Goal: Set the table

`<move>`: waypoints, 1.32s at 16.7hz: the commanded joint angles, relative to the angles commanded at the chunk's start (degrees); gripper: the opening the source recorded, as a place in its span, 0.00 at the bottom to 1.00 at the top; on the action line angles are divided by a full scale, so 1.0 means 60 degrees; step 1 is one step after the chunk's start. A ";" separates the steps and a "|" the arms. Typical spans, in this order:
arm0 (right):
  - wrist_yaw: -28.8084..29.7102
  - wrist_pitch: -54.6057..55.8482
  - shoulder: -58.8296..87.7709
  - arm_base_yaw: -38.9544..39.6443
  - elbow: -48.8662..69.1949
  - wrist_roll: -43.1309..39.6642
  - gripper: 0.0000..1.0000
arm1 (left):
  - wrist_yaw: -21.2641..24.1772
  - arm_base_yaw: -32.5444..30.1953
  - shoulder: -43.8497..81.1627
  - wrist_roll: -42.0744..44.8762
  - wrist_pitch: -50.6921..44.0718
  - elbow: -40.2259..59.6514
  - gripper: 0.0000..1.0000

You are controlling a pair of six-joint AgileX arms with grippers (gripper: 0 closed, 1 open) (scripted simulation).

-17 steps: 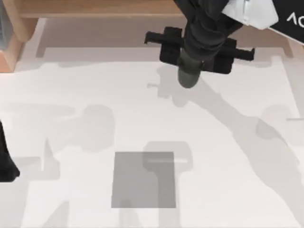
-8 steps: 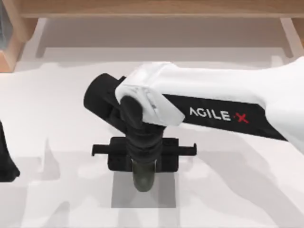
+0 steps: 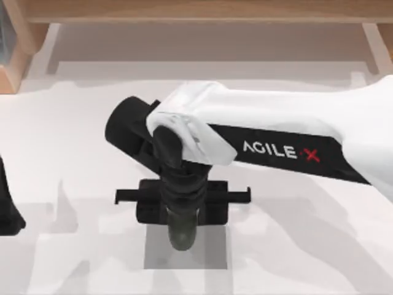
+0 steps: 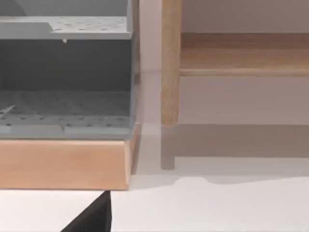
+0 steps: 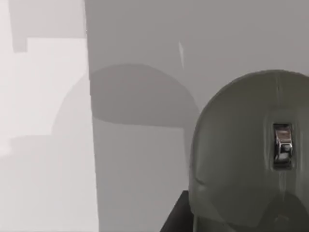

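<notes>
One parked left arm (image 3: 8, 212) sits at the desk's (image 3: 73, 135) left edge. Right of it, your right gripper (image 3: 182, 228) hovers over the grey pad (image 3: 212, 255), carrying a dark rounded object (image 5: 246, 150) that looks rigid and smooth, possibly slippery; I cannot tell how wide it stands.

Right arm (image 3: 282, 132) reaching left, wrist bent down, left arm (image 3: 7, 206) parked
</notes>
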 joint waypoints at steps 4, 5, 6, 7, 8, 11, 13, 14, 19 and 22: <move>-0.0436 0.0307 0.0081 0.0217 0.0252 -0.0304 0.00 | 0.0000 0.0000 0.0000 0.0000 0.0000 0.0000 1.00; -0.0484 0.0414 0.0160 0.0232 0.0330 -0.0421 0.00 | 0.0000 0.0000 0.0000 0.0000 0.0000 0.0000 1.00; -0.0489 0.0523 0.0244 0.0237 0.0404 -0.0542 0.00 | 0.0000 0.0000 0.0000 0.0000 0.0000 0.0000 1.00; -0.0455 0.0633 0.0322 0.0234 0.0476 -0.0658 0.00 | 0.0000 0.0000 0.0000 0.0000 0.0000 0.0000 1.00; -0.0391 0.0742 0.0385 0.0224 0.0544 -0.0761 0.00 | 0.0000 0.0000 0.0000 0.0000 0.0000 0.0000 1.00; -0.0108 0.0988 0.0472 0.0166 0.0650 -0.0910 0.00 | 0.0000 0.0000 0.0000 0.0000 0.0000 0.0000 1.00; 0.0089 0.1010 0.0446 0.0113 0.0590 -0.0851 0.00 | 0.0000 0.0000 0.0000 0.0000 0.0000 0.0000 1.00; 0.0170 0.0975 0.0421 0.0075 0.0535 -0.0794 0.00 | 0.0000 0.0000 0.0000 0.0000 0.0000 0.0000 1.00; 0.0370 0.0539 0.0213 -0.0127 0.0243 -0.0431 0.00 | 0.0000 0.0000 0.0000 0.0000 0.0000 0.0000 1.00; 0.0320 0.0320 0.0024 -0.0151 0.0118 -0.0217 0.00 | 0.0000 0.0000 0.0000 0.0000 0.0000 0.0000 1.00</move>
